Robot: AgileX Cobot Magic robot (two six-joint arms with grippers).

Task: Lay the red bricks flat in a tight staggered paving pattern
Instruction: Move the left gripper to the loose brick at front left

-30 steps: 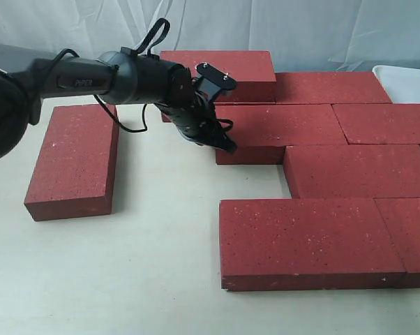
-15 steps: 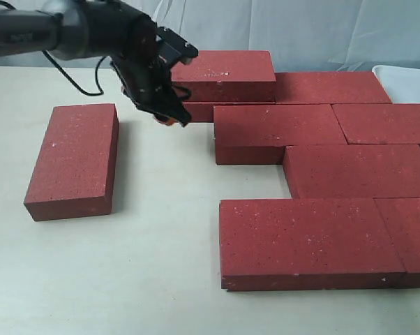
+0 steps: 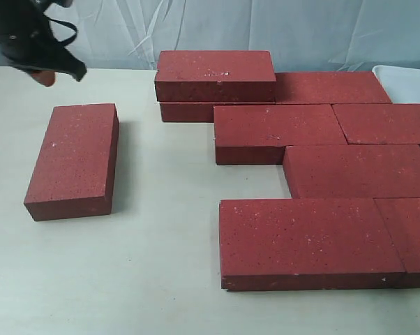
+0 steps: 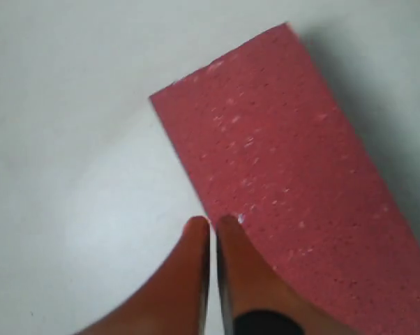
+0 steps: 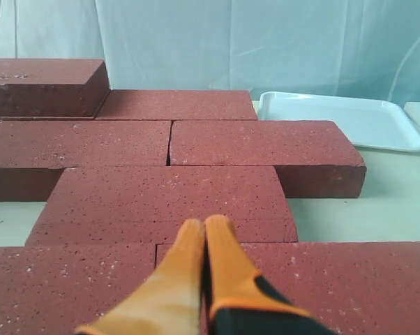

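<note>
My left fingers (image 4: 189, 262), pressed together and empty, hang over an edge of the lone brick (image 3: 74, 160) lying flat on the counter (image 3: 161, 279), well apart from the paved bricks (image 3: 321, 167). My right fingers (image 5: 231, 265), likewise closed on nothing, hover above those rows.

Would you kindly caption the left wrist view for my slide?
Shut left tool hovering over the edge of a red brick.
</note>
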